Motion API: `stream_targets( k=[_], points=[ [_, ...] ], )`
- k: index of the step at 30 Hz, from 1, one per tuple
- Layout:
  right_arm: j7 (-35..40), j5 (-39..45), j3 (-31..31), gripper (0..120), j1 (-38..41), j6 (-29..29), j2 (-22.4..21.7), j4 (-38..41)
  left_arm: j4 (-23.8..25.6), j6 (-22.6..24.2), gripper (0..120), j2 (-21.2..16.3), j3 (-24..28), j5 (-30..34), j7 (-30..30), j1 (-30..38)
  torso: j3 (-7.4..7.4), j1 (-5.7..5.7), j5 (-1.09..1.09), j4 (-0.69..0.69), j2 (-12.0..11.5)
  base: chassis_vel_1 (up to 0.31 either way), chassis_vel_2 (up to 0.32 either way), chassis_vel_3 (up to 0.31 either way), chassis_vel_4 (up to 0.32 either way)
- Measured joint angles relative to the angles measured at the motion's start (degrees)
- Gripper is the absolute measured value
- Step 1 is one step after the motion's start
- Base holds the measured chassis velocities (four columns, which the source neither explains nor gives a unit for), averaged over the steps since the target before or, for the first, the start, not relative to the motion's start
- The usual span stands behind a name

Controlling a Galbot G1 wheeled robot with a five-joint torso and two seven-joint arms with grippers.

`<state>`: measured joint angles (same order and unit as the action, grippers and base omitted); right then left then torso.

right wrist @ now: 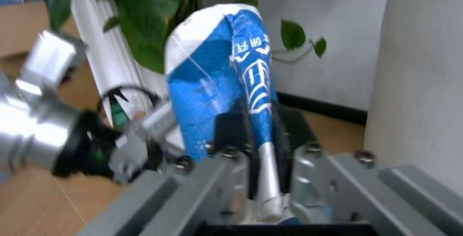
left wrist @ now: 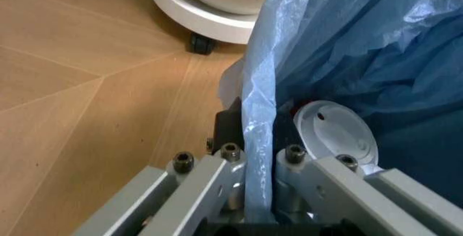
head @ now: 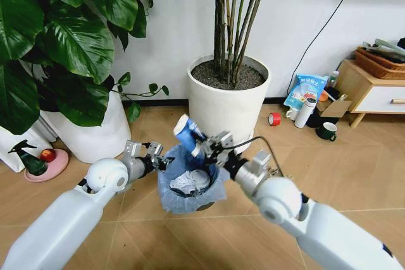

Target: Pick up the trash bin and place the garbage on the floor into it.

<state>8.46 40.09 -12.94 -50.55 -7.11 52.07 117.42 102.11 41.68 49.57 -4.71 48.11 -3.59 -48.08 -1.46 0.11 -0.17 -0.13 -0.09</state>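
Blue-white wrapper (head: 188, 132), long axis tilted upward and away from the robot, pinched in the right gripper (head: 204, 145) just above the trash bin (head: 190, 184). The left gripper (head: 156, 153) clamps the bin's bagged rim; the bin stands on the floor (head: 354, 169). A white pot (head: 229, 96) stands close behind; open floor lies to the right.

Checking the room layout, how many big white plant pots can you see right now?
2. One white pot with thin stems stands by the wall behind the trash bin; the other white pot, leafy, stands farther to the robot's left. More may be hidden beyond the frame.
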Motion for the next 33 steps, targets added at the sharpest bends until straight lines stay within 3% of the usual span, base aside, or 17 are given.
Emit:
stream_targets(
  k=[8,12,18,21,26,31,33],
  points=[
    [0.12,-0.54,-0.13,32,-0.67,0.12,0.81,-0.87,-0.19,0.00,0,-0.13,-0.34,0.19,-0.56,0.20,0.00,0.00,-0.01,0.00,0.00,0.000,0.000,0.000,0.000],
    [0.29,-0.53,0.18,52,-0.64,0.07,1.17,-1.05,-0.27,-0.01,0,-0.17,-0.34,0.20,-0.84,0.38,0.00,0.00,-0.01,0.00,0.00,0.000,0.000,0.000,0.000],
    [2.18,-0.32,2.21,70,-0.66,-0.04,1.78,-1.11,-0.29,-0.09,0,-0.19,-0.79,0.14,-0.85,0.03,0.00,0.00,0.00,0.00,0.00,0.000,0.000,0.000,0.000],
    [4.95,-0.10,7.64,86,-1.72,-0.86,1.86,-1.97,-0.30,-0.28,0,-0.49,-1.65,-0.03,-0.85,-0.65,0.00,0.00,-0.01,0.02,0.00,0.000,0.000,0.000,0.000],
    [5.76,-1.45,18.19,99,-7.09,-1.64,1.53,-6.63,-0.33,-0.70,0,-0.93,-2.76,-0.08,-0.53,-1.31,0.00,0.00,0.00,0.01,0.00,0.000,0.000,0.000,0.000],
    [2.80,-4.90,27.79,100,-14.04,-1.54,1.37,-15.35,0.62,-0.83,0,-1.87,-3.70,0.09,-0.55,-2.04,0.01,-0.01,0.00,-0.02,0.01,0.000,0.000,0.000,0.000],
    [1.37,-6.11,28.93,100,-14.74,-1.15,1.41,-17.69,0.76,-0.85,0,-2.03,-3.80,0.09,-0.54,-2.19,0.00,-0.01,0.01,-0.02,0.00,0.000,0.000,0.000,0.000]
  ],
)
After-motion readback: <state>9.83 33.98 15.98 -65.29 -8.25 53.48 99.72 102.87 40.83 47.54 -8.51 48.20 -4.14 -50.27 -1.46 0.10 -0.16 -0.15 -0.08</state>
